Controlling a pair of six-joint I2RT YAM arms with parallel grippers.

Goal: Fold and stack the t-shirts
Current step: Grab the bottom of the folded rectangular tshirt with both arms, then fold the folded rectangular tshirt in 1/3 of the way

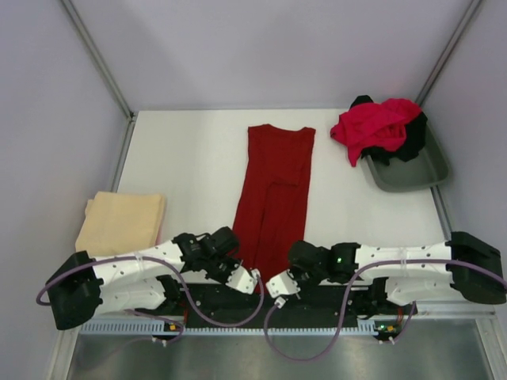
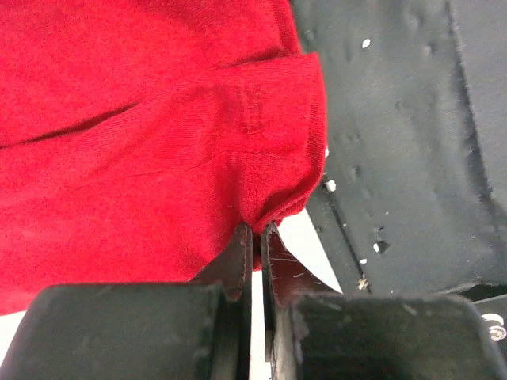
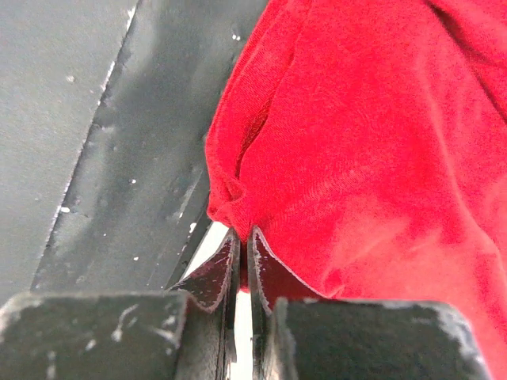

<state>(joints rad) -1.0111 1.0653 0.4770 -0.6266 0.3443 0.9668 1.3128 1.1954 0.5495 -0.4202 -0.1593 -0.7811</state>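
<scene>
You have the left claw point(image 2: 255, 237) and right claw point(image 3: 244, 237) clamped on the limp, light maroon t-shirt point(image 1: 273, 190) at its near corners; lift evenly.

Locate the spread t-shirt point(image 1: 273, 198) lying lengthwise down the middle of the table point(image 1: 198, 158), its near hem at the front edge between the two arms. The left gripper point(image 2: 255, 229) pinches that hem from the left, the right gripper point(image 3: 243, 233) from the right. The folded t-shirt point(image 1: 121, 222) lies at the near left. The tray point(image 1: 412, 172) sits at the far right, with the two bunched t-shirts point(image 1: 379, 127) heaped in it.
</scene>
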